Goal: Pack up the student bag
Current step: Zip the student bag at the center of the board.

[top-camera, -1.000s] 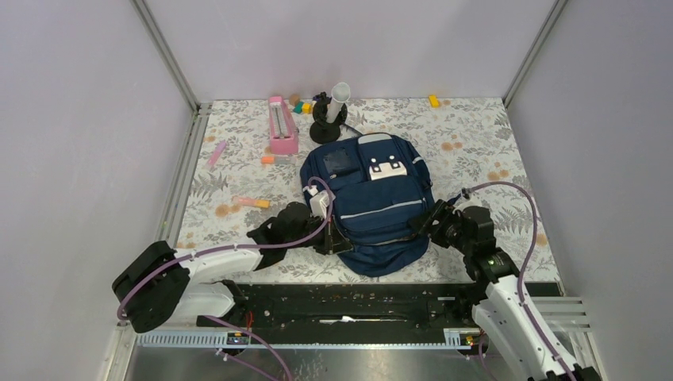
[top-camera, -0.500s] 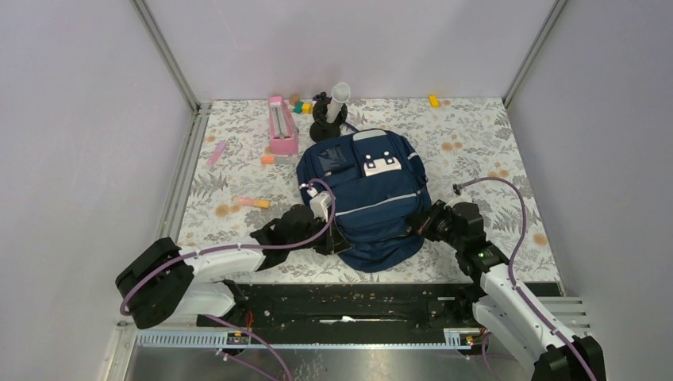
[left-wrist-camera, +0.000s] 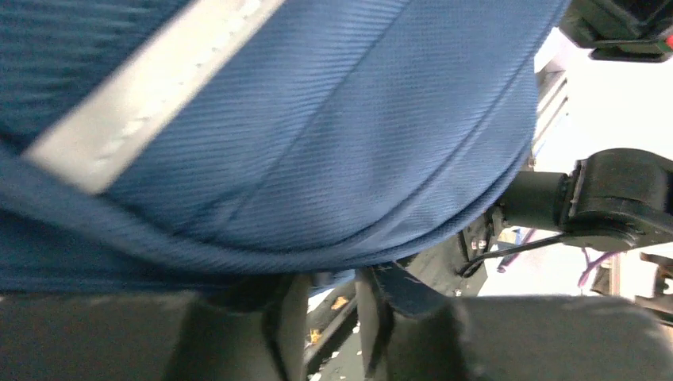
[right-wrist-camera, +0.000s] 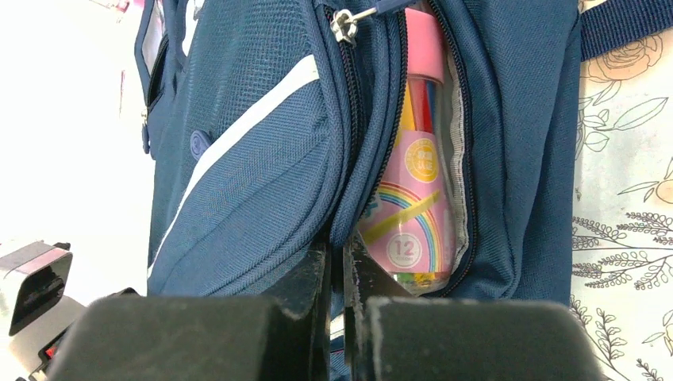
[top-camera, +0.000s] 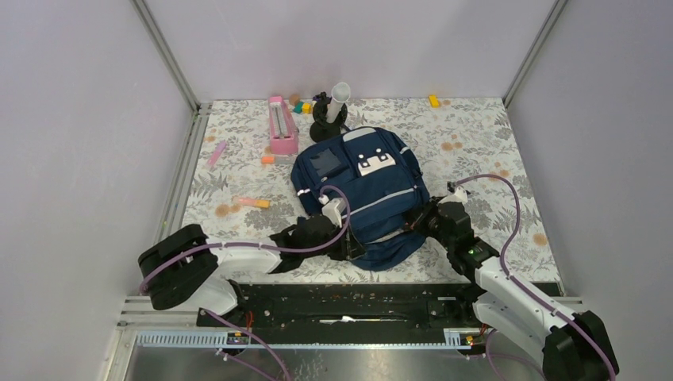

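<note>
Right wrist view sets the step out best: the right tool (right-wrist-camera: 337,255) has its fingers pressed together on the zip-edged lip of the navy blue fabric student bag (right-wrist-camera: 254,159). Just beside that lip is a slit through which a pink rainbow-printed pack of coloured pens (right-wrist-camera: 411,198) shows, already inside. The bag lies flat in the middle of the floral-patterned table (top-camera: 484,143), its near end reaching toward the near edge, between the two arms. I judge this to be the closing stage (or at least holding the mouth taut). The next move calls for one side to anchor the fabric while the silver zip pull (right-wrist-camera: 346,28) at the top of the opening is caught and drawn along the track without snagging the pack. The left tool (left-wrist-camera: 329,290) sits at the bag's near-left side; blurred blue cloth fills its view, and I cannot tell whether its narrow gap pinches a fold or stands free. How far the zip runs is cut off, and the bag's other contents are hidden.
</note>
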`<state>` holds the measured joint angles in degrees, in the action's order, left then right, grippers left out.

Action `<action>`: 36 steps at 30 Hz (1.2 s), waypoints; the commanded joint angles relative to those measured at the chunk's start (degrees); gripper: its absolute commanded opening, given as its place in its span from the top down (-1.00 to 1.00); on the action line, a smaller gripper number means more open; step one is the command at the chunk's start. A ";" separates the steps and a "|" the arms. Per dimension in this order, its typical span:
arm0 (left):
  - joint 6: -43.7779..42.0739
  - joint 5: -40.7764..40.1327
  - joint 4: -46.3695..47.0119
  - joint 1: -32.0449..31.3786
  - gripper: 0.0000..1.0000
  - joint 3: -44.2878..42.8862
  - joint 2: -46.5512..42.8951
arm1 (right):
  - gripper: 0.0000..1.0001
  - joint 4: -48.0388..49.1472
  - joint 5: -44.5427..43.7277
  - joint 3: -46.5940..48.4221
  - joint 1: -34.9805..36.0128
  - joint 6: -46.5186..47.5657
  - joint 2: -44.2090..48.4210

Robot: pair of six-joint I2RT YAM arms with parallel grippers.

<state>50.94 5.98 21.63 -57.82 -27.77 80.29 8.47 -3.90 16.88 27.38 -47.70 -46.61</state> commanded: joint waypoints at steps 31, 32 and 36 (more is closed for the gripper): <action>-10.41 15.17 -17.26 24.67 -0.97 -3.44 -17.95 | -0.09 -13.15 -4.39 9.08 23.03 20.30 10.81; -9.97 14.85 -16.34 24.95 -0.97 -3.39 -17.37 | -0.07 -12.48 -4.91 9.11 24.58 20.37 9.82; -7.48 14.00 -11.81 25.92 -0.98 -2.08 -15.91 | -0.03 -8.05 -7.87 9.30 32.43 20.02 4.86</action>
<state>40.21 18.44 1.06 -32.80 -31.05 63.64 -5.76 -8.16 23.83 53.32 -29.45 -37.71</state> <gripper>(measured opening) 0.988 0.526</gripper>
